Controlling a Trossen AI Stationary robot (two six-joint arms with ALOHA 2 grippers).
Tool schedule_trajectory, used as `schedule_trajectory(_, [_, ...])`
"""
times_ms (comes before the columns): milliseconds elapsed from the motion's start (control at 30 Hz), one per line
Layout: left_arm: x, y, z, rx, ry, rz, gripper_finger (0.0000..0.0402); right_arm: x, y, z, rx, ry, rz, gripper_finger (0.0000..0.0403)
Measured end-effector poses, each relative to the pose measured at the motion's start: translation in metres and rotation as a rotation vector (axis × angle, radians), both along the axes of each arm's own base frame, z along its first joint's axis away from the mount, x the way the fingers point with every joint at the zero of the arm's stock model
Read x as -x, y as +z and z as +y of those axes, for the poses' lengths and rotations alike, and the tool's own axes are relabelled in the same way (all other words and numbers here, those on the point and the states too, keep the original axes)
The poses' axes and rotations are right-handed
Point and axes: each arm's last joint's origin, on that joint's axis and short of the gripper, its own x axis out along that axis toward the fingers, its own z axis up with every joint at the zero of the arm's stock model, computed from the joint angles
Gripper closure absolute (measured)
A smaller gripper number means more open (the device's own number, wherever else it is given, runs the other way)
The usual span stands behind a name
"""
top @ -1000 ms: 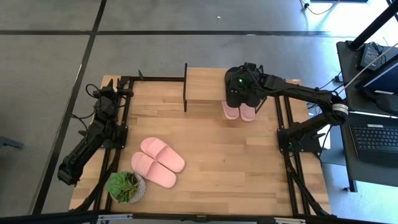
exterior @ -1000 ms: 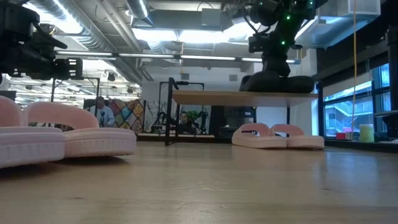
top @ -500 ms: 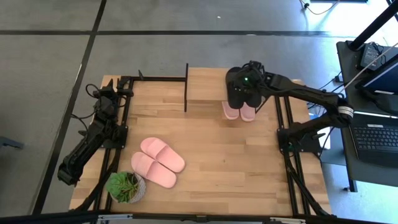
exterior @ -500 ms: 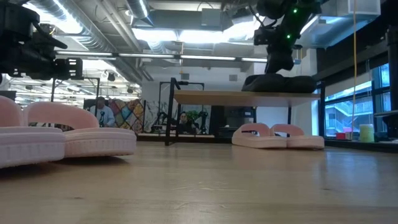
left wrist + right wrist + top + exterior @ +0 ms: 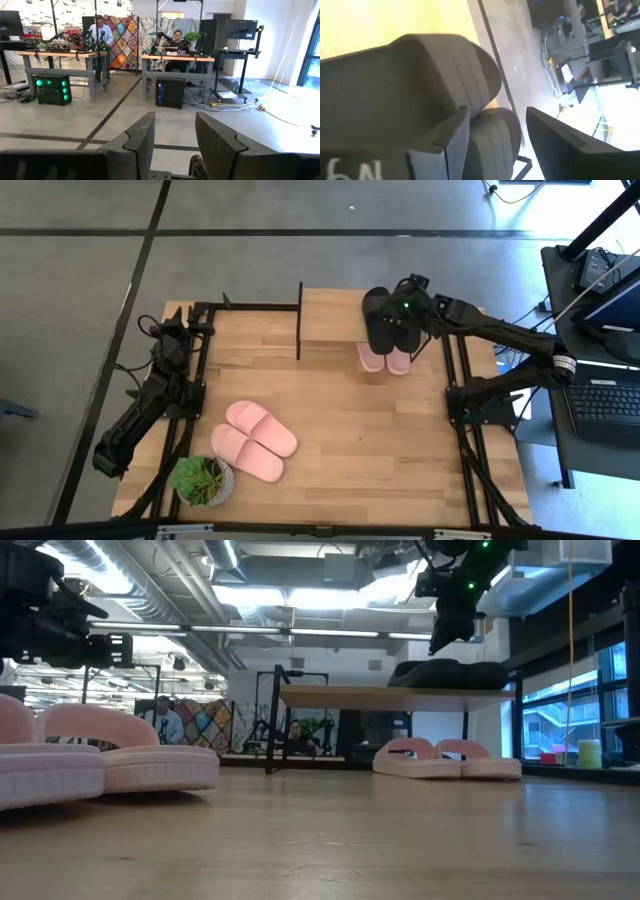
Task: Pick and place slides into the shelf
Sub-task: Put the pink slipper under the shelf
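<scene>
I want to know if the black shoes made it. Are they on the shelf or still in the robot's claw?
On the shelf. Both black slides rest side by side on its plank top, and the right gripper hangs above them, empty.

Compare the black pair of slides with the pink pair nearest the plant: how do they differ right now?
The black pair sits on top of the shelf; the pink pair lies on the table, near the plant. The black pair is under the right gripper, open just above it; the pink pair has no gripper near. The black pair lies square to the shelf; the pink pair lies at an angle. Both sit side by side, straps up.
</scene>
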Motion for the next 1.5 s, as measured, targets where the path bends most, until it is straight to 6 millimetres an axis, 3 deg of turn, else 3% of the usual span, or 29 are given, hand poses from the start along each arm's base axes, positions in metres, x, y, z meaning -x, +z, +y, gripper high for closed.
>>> schedule_trajectory(167, [0.0, 0.0, 0.0, 0.0, 0.0, 0.0, 0.0267, 0.001, 0.007, 0.002, -0.016, -0.041, -0.087, 0.0208])
schedule_trajectory(333, [0.0, 0.0, 0.0, 0.0, 0.0, 0.0, 0.0267, -0.005, 0.045, 0.011, -0.069, -0.108, -0.381, 0.0208])
schedule_trajectory(467, [0.0, 0.0, 0.0, 0.0, 0.0, -0.002, 0.0267, -0.01, 0.074, 0.022, -0.197, -0.023, -0.587, 0.0208])
schedule_trajectory(567, [0.0, 0.0, 0.0, 0.0, 0.0, -0.002, 0.0267, -0.017, 0.079, 0.034, -0.305, 0.122, -0.651, 0.0208])
schedule_trajectory(700, [0.0, 0.0, 0.0, 0.0, 0.0, -0.002, 0.0267, -0.042, 0.068, 0.051, -0.386, 0.268, -0.658, 0.0208])
schedule_trajectory(833, [0.0, 0.0, 0.0, -0.003, -0.002, -0.026, 0.0267, -0.07, 0.047, 0.069, -0.401, 0.365, -0.558, 0.0208])
schedule_trajectory(1067, [-0.002, 0.0, 0.0, -0.008, -0.071, -0.076, 0.0267, -0.086, 0.034, 0.092, -0.412, 0.361, -0.525, 0.0208])
schedule_trajectory(1333, [-0.014, 0.005, -0.002, -0.04, -0.509, -0.161, 0.0267, -0.093, 0.03, 0.12, -0.487, 0.383, -0.547, 0.0208])
schedule_trajectory(1433, [-0.018, 0.009, -0.005, -0.063, -0.668, -0.193, 0.0267, -0.098, 0.02, 0.13, -0.494, 0.421, -0.56, 0.0208])
schedule_trajectory(1500, [-0.02, 0.011, -0.007, -0.069, -0.767, -0.221, 0.0267, -0.099, 0.003, 0.134, -0.497, 0.431, -0.557, 0.0208])
